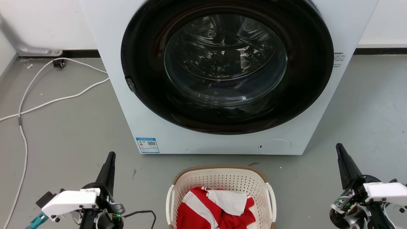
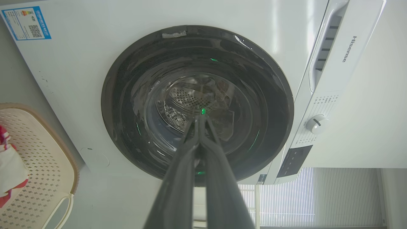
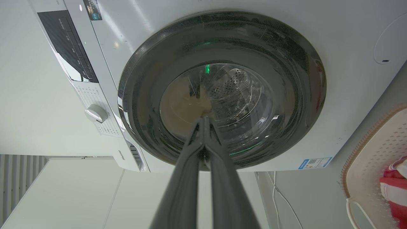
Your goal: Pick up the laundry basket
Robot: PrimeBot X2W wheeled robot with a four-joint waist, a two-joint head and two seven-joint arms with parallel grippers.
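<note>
While the laundry basket (image 1: 222, 178) sat untouched on the floor (image 1: 79, 127) between them, the left gripper (image 1: 110, 160) and right gripper (image 1: 341, 156) were each shut on nothing. The reach seemed not begun; each needed to open at its side handles (image 1: 271, 197).

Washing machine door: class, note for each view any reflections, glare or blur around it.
Head view: the washing machine door is sharp and evenly lit, with pale reflections on its glass. Left wrist view: green glints on it, left gripper soft up close. Right wrist view: a green glint, a tan reflection, right gripper likewise soft.
</note>
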